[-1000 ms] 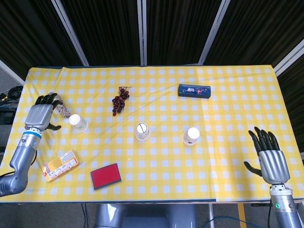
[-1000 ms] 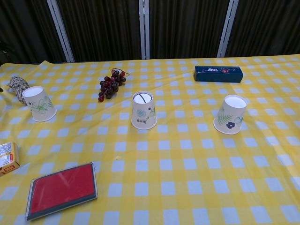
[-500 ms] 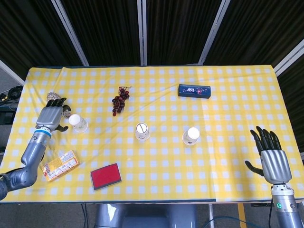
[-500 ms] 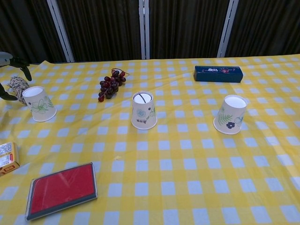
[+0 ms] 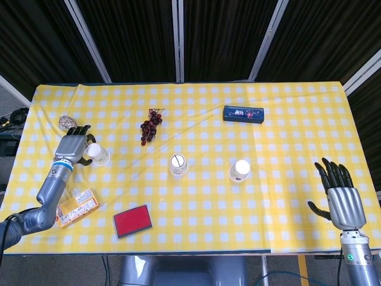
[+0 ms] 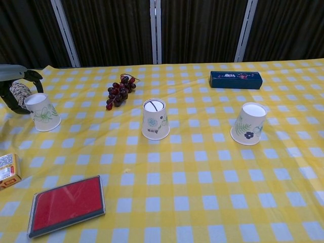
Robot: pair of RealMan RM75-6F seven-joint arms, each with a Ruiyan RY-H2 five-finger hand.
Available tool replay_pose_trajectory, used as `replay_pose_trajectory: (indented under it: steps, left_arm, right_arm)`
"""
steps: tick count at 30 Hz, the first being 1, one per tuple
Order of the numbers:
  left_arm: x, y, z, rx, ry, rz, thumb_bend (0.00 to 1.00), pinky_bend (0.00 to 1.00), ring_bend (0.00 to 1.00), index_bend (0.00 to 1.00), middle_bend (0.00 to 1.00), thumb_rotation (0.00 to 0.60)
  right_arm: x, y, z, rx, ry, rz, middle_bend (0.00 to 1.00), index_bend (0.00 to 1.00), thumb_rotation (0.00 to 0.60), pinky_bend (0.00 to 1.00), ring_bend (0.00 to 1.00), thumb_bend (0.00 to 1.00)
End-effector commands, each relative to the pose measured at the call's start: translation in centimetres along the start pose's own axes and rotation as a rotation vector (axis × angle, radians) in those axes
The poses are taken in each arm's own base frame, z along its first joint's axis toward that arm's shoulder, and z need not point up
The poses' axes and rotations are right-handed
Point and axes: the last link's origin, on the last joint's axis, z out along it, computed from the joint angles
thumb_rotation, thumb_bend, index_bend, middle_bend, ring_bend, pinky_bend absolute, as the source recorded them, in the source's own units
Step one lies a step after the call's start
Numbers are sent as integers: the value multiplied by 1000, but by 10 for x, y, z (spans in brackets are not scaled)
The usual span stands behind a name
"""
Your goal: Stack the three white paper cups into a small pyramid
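Three white paper cups stand upside down on the yellow checked table (image 5: pixel 196 202): one at the left (image 5: pixel 98 154) (image 6: pixel 42 112), one in the middle (image 5: pixel 178 165) (image 6: pixel 155 119), one at the right (image 5: pixel 240 170) (image 6: pixel 250 123). My left hand (image 5: pixel 74 145) (image 6: pixel 16 86) is open right beside the left cup, fingers curving around its far-left side; whether they touch it I cannot tell. My right hand (image 5: pixel 340 195) hovers open, fingers spread, at the table's front right corner, far from the cups.
A bunch of dark grapes (image 5: pixel 151 126) lies behind the middle cup. A dark blue box (image 5: pixel 243 114) sits at the back right. A red case (image 5: pixel 132 220) and a yellow snack packet (image 5: pixel 75 207) lie near the front left. A woven ball (image 5: pixel 66 122) sits behind my left hand.
My left hand has moved rightwards across the table to the left cup and now shows in the chest view. The right hand has stayed put. The cups have not moved.
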Motion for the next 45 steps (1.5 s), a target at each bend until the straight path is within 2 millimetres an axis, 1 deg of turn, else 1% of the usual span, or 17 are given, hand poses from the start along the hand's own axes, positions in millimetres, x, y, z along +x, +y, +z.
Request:
replay_pose_trajectory:
  steps: [1,4,8,12,17,19,20,21,22,23,25,27,32,36,41,44,45]
  left_arm:
    - [0,4,0,-12,10,-4,319,0,0,389,0,600]
    - [4,10,-4,-40,40,-9,336,0,0,426,0,600]
    - [12,16,-10,-71,69,-20,337,0,0,424,0,600]
    - [22,29,-17,-120,97,-44,337,0,0,413,0,600]
    - [35,57,-27,-205,116,-57,336,0,0,405,0,600]
    - [38,75,-29,-250,118,-56,336,0,0,405,0,600]
    - [38,80,-29,-261,117,-54,336,0,0,405,0,600]
    - [38,87,-29,-272,115,-51,336,0,0,405,0,600]
    - [36,104,-28,-309,105,-43,336,0,0,405,0,600]
    - [34,114,-26,-321,100,-37,336,0,0,406,0,600]
    - [30,129,-22,-332,92,-24,336,0,0,406,0,600]
    - [26,141,-18,-341,82,-17,336,0,0,407,0,600]
    - [16,164,-11,-355,58,-2,336,0,0,407,0,600]
    - [11,177,-8,-364,46,8,337,0,0,407,0,600]
    - [7,185,-7,-370,42,15,336,0,0,402,0,600]
    - [5,186,-6,-370,41,25,330,0,0,367,0,600]
    - [5,187,-6,-370,41,26,323,0,0,335,0,600]
  right_arm:
    - [0,0,0,-2,1,0,0,0,600,0,0,65]
    - [1,1,0,-3,2,1,0,0,600,0,0,65]
    - [1,1,0,-5,2,2,0,0,600,0,0,65]
    - [0,1,0,-6,-1,3,0,0,600,0,0,65]
    - [0,2,2,-11,-2,5,0,0,600,0,0,65]
    - [1,4,3,-16,-1,9,0,0,600,0,0,65]
    - [1,4,3,-18,-1,11,0,0,600,0,0,65]
    - [1,5,3,-20,-1,13,0,0,600,0,0,65]
    - [1,7,4,-27,-3,17,0,0,600,0,0,65]
    - [1,8,4,-29,-5,20,0,0,600,0,0,65]
    - [1,10,5,-34,-8,22,0,0,600,0,0,65]
    - [1,11,6,-38,-11,27,0,0,600,0,0,65]
    - [1,17,9,-52,-13,31,0,0,600,0,0,65]
    - [2,22,10,-69,-14,40,0,0,600,0,0,65]
    - [3,24,10,-71,-12,43,0,0,600,0,0,65]
    - [3,23,10,-70,-10,45,0,0,600,0,0,65]
    - [3,23,10,-70,-10,44,0,0,600,0,0,65]
